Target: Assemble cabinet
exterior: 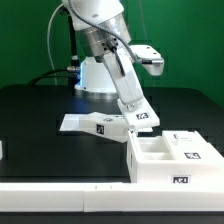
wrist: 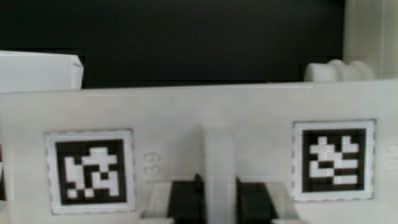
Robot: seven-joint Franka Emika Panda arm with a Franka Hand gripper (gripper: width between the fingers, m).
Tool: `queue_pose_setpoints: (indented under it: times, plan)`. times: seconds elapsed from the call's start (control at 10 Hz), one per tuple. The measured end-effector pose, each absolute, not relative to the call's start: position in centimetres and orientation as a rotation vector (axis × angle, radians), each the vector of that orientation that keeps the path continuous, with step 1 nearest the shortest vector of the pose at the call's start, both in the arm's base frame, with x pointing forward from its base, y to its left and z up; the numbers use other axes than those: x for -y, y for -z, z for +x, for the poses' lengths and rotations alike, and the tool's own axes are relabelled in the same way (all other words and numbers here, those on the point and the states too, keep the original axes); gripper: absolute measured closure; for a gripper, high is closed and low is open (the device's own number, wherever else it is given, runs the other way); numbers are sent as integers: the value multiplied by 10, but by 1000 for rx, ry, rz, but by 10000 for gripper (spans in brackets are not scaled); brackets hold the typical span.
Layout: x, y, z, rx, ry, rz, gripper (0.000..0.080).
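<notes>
In the exterior view my gripper (exterior: 131, 110) is shut on a small white cabinet panel (exterior: 140, 118) with square tags and holds it tilted just above the table, behind the big white cabinet box frame (exterior: 160, 160). The frame lies at the exterior view's right front, open side up, with tags on its top and front. In the wrist view the held panel (wrist: 214, 120) fills the lower part of the picture and shows two tags. My gripper (wrist: 222, 198) has its dark fingers (wrist: 185, 200) pressed on either side of a white rib of that panel.
The marker board (exterior: 82, 123) lies flat on the black table just to the exterior view's left of my gripper. The white robot base (exterior: 98, 75) stands behind it. A white ledge (exterior: 60, 188) runs along the table's front edge.
</notes>
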State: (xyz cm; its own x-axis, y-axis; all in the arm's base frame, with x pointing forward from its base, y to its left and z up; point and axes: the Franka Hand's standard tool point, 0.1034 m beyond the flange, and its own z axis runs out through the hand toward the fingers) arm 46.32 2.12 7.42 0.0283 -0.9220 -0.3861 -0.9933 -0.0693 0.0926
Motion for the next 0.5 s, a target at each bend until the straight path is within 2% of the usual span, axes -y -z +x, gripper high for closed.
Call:
queue_pose_setpoints:
  times: [0.5]
  plan:
    - [-23, -72, 468, -1995, -515, -2101, 735]
